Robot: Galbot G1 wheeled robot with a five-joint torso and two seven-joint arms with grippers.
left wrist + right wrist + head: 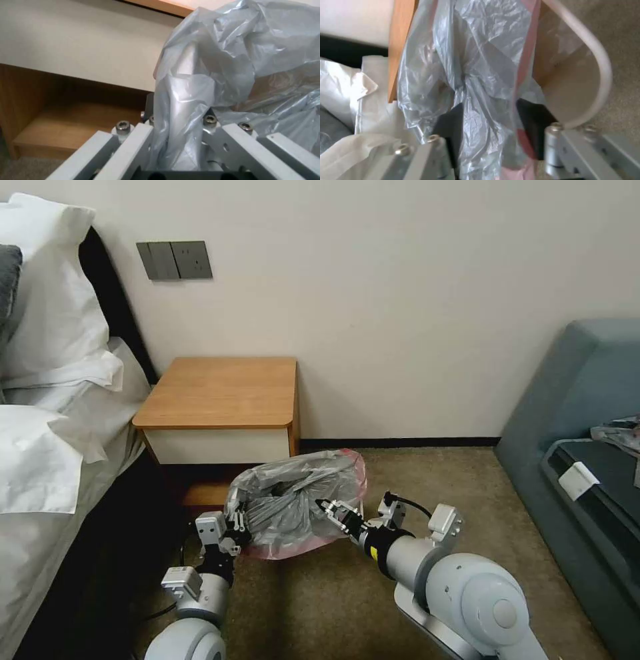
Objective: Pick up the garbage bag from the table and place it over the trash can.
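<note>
The left pincer (239, 528) clamps one edge and the right pincer (331, 509) is closing on the opposite edge of the thin translucent grey plastic garbage bag (298, 500) with pinkish-red rim, held open over the cream-white plastic trash can (596, 82), right of the orange-brown wooden worktop (220, 392). Step: fitting; next, the rim likely needs lowering around the can's rim.

The desk (220, 393) stands left of centre frame, tight against the bed (60, 460) on the left, so no passage there. The garbage bag (293, 500), held by the left claw only, blocks the desk's lower front. Open carpet (433, 480) lies right of the bag, up to the sofa (580, 447) at the right edge
</note>
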